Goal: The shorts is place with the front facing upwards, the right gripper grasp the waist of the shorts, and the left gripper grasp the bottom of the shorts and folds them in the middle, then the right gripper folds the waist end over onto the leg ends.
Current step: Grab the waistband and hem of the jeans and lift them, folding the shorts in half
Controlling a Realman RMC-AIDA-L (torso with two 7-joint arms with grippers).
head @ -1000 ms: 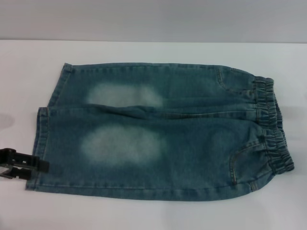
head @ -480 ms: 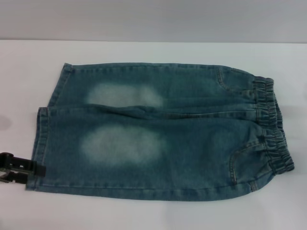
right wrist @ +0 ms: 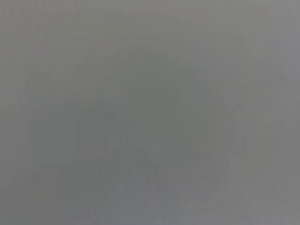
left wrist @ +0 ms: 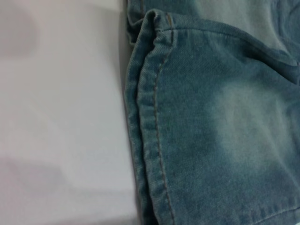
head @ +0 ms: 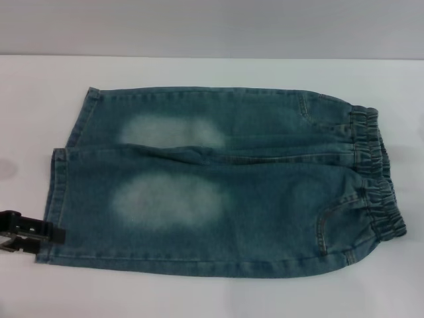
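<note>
The shorts [head: 265, 192] lie flat on the white table, front up. The gathered waist [head: 377, 172] is at the right and the bottom of the shorts [head: 56, 192], the two straight hems, at the left. My left gripper [head: 52, 240] is low at the near-left corner, open, with its upper finger [head: 56, 232] lying over the near leg's hem. The left wrist view shows that stitched hem [left wrist: 150, 117] close up beside bare table, with no fingers in the picture. My right gripper is out of view, and its wrist view shows only plain grey.
The white table [head: 199, 298] runs on all sides of the shorts, with a bare strip along the near edge and at the far left. A grey wall [head: 212, 26] stands behind the table's far edge.
My left gripper has dropped slightly toward the near edge beside the near leg's hem, drew back left, then edged right again. The shorts have not moved.
</note>
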